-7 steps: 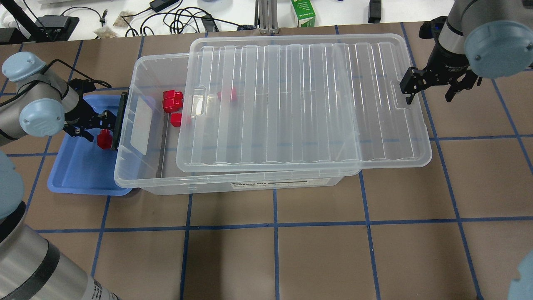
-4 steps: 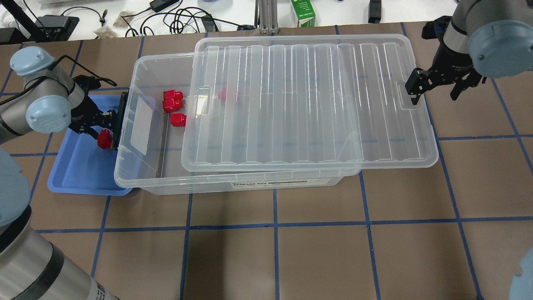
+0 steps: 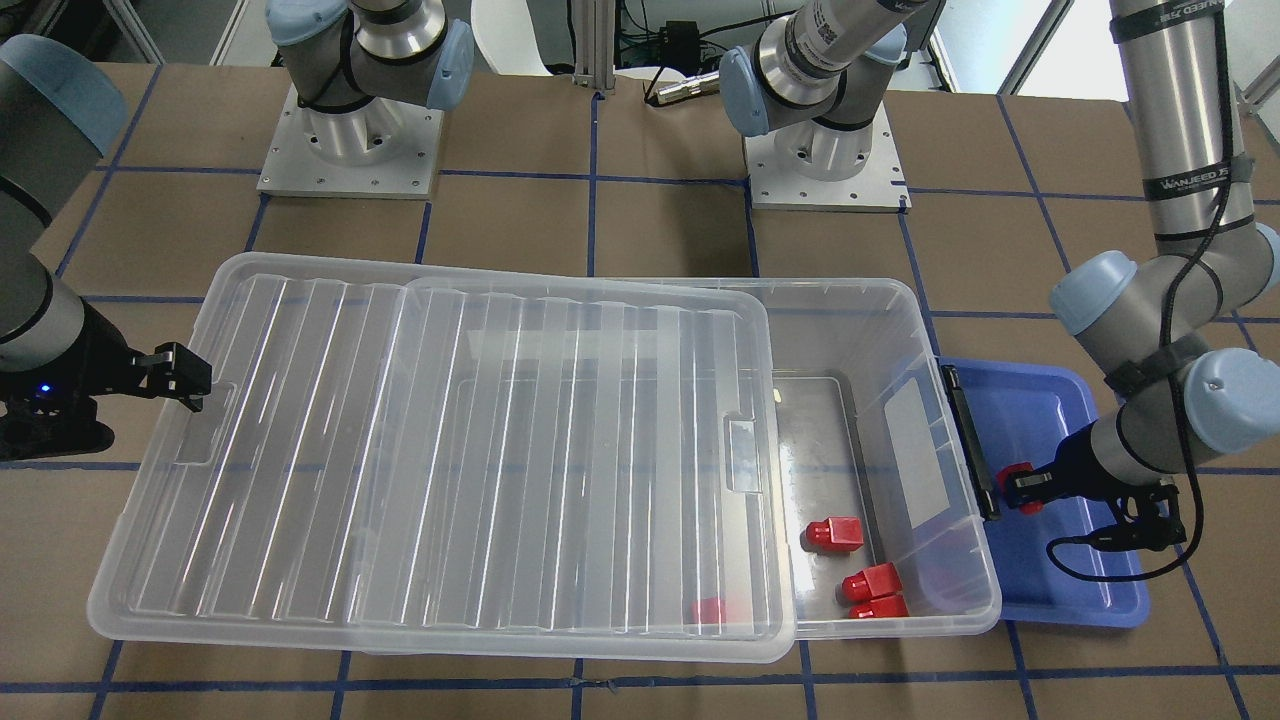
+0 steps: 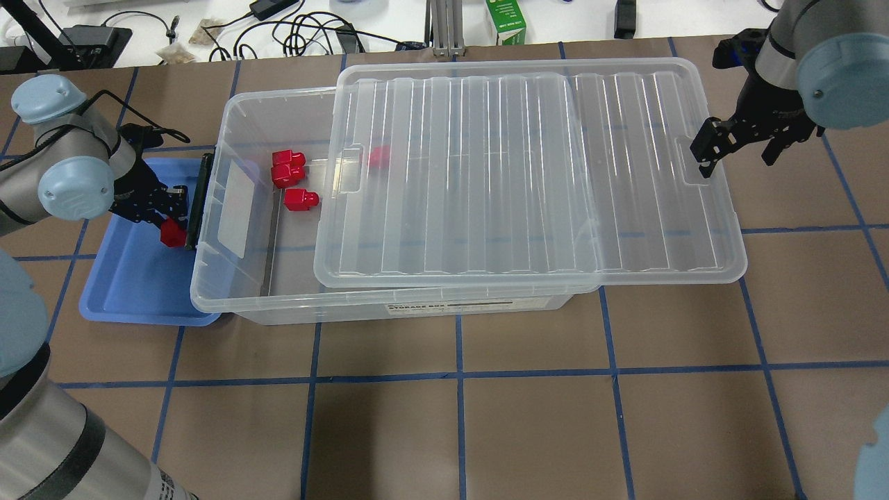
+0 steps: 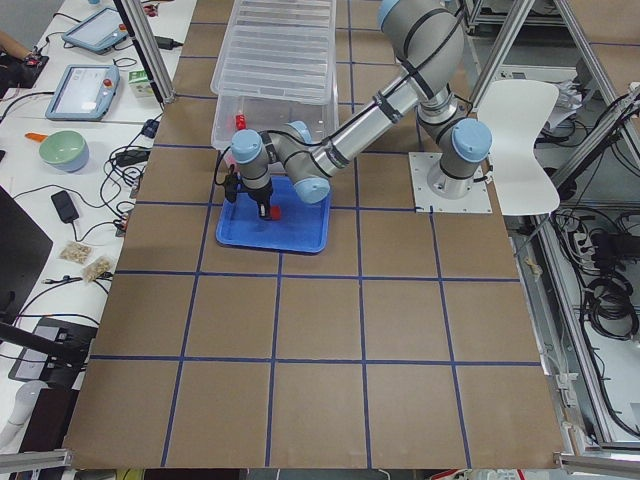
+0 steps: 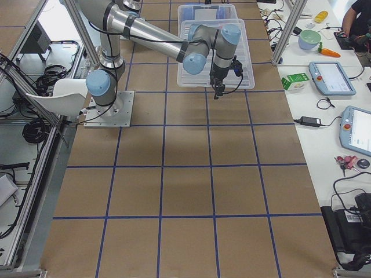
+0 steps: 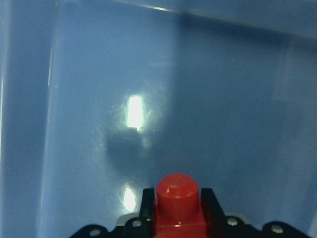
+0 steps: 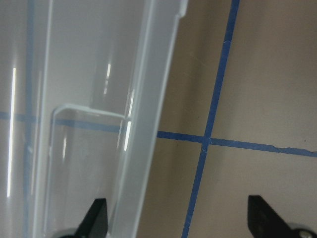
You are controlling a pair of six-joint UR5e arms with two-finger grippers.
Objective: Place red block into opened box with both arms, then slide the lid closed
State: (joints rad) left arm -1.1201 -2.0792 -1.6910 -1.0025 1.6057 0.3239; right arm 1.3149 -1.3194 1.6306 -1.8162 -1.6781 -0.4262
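Note:
My left gripper (image 4: 169,221) is shut on the red block (image 4: 172,233), holding it just above the blue tray beside the box's black-barred short end. The left wrist view shows the red block (image 7: 177,198) clamped between both fingers. The box (image 4: 417,310) stands open at its left end, with the ribbed lid (image 4: 528,173) lying over the rest and overhanging to the right. My right gripper (image 4: 738,154) is open and straddles the lid's right rim, one finger at the recessed tab. In the right wrist view the lid (image 8: 143,129) rim passes between the fingers.
Three loose red blocks (image 4: 288,173) lie in the box's uncovered part and another (image 4: 378,156) shows under the lid. The blue tray (image 4: 132,292) touches the box's left end. A green carton (image 4: 505,24) and cables sit on the white bench behind.
The lid has slid to the right together with my right gripper, uncovering more of the box. My left gripper has stayed over the tray with the red block in it.

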